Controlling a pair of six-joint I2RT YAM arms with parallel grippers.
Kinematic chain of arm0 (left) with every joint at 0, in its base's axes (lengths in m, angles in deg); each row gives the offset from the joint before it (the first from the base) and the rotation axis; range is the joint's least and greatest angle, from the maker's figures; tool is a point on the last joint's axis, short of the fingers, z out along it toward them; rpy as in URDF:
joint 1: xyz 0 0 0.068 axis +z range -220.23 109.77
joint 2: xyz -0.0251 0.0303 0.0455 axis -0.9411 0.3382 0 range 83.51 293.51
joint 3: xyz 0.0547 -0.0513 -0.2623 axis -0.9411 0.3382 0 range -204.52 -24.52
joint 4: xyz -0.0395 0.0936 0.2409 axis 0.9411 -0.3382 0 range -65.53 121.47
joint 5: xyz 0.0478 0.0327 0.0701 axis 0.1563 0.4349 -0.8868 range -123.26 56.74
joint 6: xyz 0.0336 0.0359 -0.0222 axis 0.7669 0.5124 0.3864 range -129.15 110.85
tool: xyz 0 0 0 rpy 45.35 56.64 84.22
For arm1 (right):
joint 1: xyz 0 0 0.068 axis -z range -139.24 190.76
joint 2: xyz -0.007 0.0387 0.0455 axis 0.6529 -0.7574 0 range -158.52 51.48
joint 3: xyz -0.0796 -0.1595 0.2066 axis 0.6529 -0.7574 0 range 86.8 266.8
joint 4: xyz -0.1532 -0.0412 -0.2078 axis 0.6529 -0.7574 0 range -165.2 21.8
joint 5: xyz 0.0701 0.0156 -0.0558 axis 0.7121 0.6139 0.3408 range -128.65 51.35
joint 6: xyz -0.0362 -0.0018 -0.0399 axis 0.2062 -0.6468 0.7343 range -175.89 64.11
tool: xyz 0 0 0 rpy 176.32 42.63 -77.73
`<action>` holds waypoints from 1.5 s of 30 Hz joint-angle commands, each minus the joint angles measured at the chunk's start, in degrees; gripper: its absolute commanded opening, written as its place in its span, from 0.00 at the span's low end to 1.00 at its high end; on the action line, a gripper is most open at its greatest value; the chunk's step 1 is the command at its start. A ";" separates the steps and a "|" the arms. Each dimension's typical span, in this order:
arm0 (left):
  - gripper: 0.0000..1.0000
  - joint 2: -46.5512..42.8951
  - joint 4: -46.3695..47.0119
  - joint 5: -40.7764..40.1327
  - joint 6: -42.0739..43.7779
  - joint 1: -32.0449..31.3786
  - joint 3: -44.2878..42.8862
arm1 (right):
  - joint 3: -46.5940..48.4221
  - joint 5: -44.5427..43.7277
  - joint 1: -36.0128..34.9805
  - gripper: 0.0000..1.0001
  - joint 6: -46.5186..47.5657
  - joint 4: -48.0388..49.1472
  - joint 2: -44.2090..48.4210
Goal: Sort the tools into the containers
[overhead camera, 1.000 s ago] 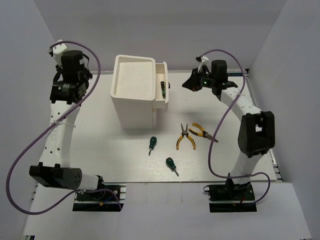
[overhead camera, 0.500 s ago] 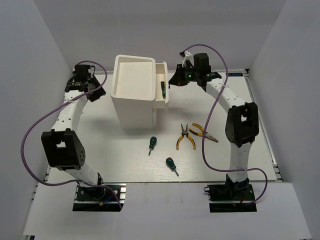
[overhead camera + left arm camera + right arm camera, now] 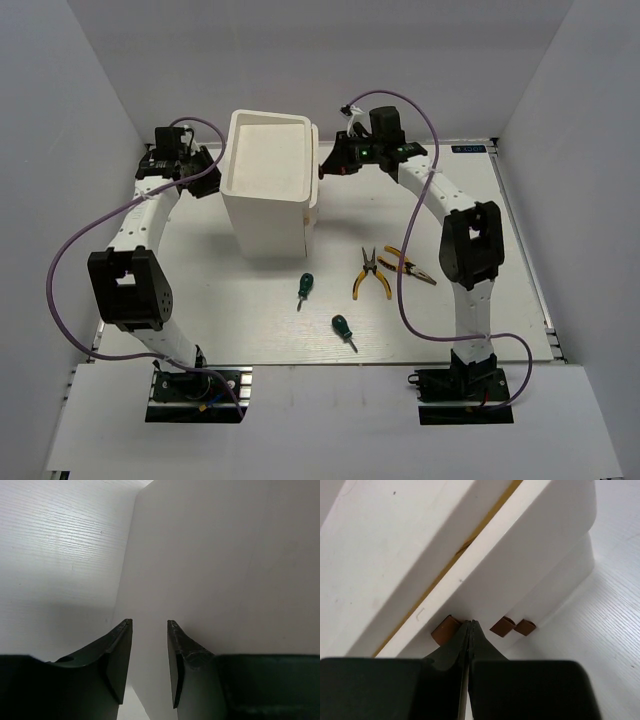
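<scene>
The right hand (image 3: 470,625), pinched closed and empty, is pressing the top drawer (image 3: 520,570) beside its brown knob (image 3: 445,630), risking sliding the white cabinet (image 3: 268,190) toward the slightly parted, empty left hand (image 3: 149,630), with pliers (image 3: 372,275) lying unsorted on the table (image 3: 220,300).

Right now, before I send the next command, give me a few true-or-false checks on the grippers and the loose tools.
1. The right gripper is shut, tips at a drawer front beside a knob. True.
2. The left gripper holds a screwdriver. False: it is open and empty, facing the cabinet wall.
3. Both yellow pliers lie on the table. True.
4. The stubby green screwdrivers are in a drawer. False: both screwdrivers lie on the table.
</scene>
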 commanded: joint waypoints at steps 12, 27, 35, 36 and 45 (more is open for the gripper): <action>0.45 -0.73 0.69 4.56 1.66 -0.55 -1.13 | 5.17 9.41 -3.48 0.00 -4.73 3.78 -2.69; 0.72 -3.37 -2.03 -3.69 -0.18 0.50 1.07 | 5.26 -5.17 -2.42 0.09 7.01 -3.94 -1.11; 0.73 -3.90 -2.64 -3.18 -0.19 1.03 1.60 | -1.33 3.85 0.74 0.58 20.02 -5.00 -0.58; 0.74 -3.90 -2.64 -3.17 -0.19 1.03 1.60 | -1.51 4.58 0.92 0.60 20.04 -4.91 -0.58; 0.79 -4.95 -3.70 -3.17 -0.19 1.56 1.60 | -3.45 16.88 2.59 0.74 32.95 3.08 -3.13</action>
